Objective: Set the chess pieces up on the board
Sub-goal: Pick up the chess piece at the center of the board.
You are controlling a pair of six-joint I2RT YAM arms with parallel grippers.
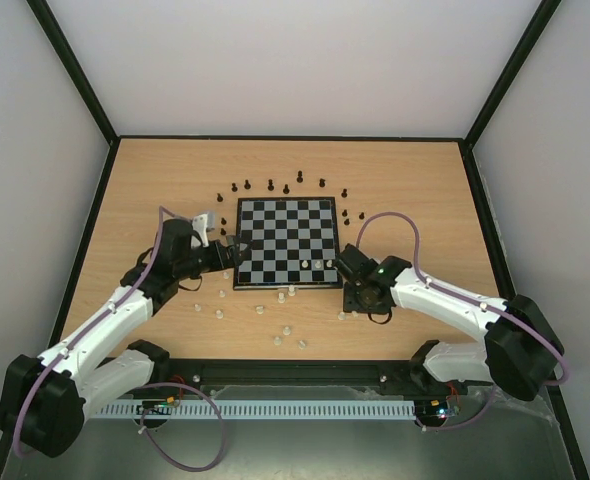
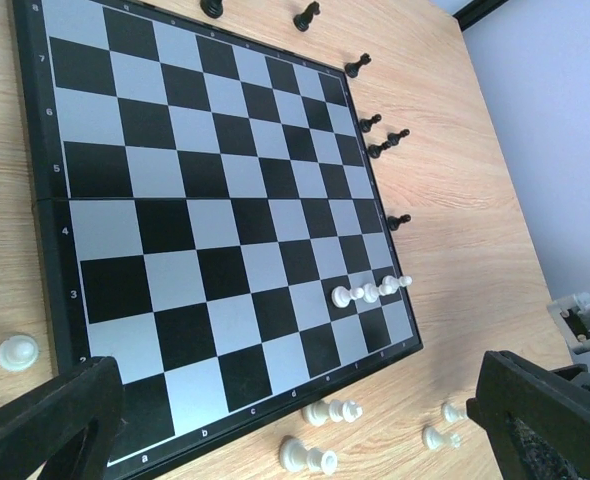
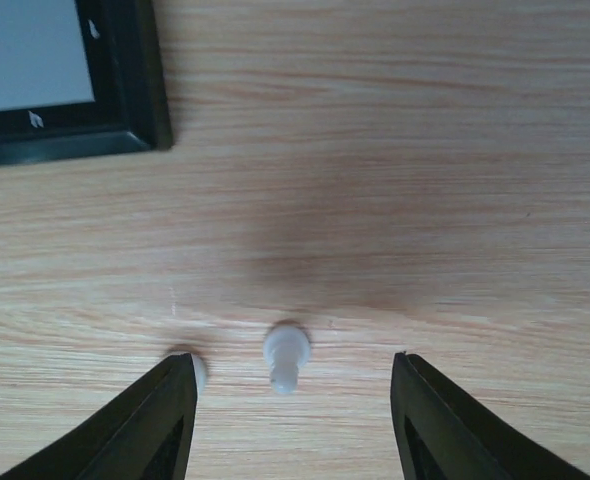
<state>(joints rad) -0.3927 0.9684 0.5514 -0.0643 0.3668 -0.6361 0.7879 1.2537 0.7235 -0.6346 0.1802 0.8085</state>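
The board lies mid-table, and the left wrist view shows it from its left edge. Three cream-white pawns stand in a row near its near right corner. Black chessmen stand off the board in an arc round its far and right sides. Several white pieces are scattered on the wood in front. My left gripper is open and empty at the board's left edge. My right gripper is open, low over the table, with a white pawn standing between its fingers, untouched.
Two white pieces stand upright just off the board's near edge. A second white piece sits half hidden by my right gripper's left finger. The board's corner is just beyond. A raised black rim edges the table.
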